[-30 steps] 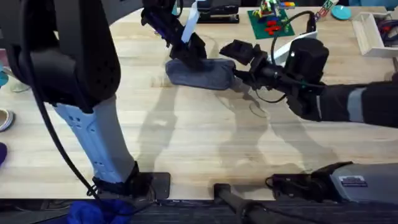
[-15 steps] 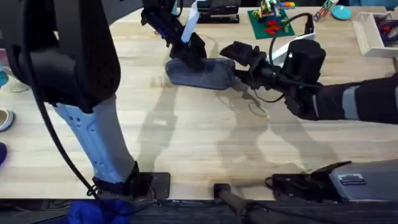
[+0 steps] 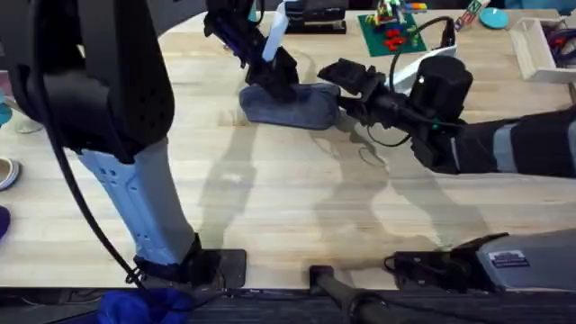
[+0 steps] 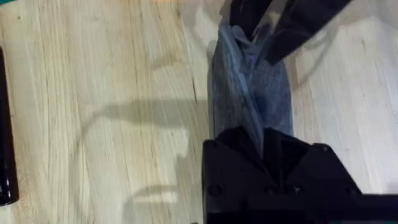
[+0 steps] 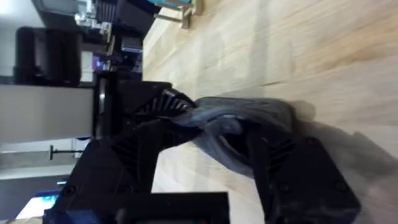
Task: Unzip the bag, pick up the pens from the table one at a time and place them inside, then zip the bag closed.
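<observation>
Two grippers on one bag (image 3: 290, 105), far-centre table (image 3: 270, 198). Left gripper (image 3: 274, 85) pinches its middle as anchor; right gripper (image 3: 346, 110) pinches right end, prob. the zip pull, for zipping.

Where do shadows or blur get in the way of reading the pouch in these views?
Overhead: the soft blue-grey fabric pouch is sharp, arm shadows falling on the pale wooden table nearer the camera. Left wrist: shadows streak the planks. Right wrist: the near black fingers look soft.

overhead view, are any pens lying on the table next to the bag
No, the bare table around the bag holds no pens, with the left gripper and right gripper at the bag's middle and right end.
</observation>
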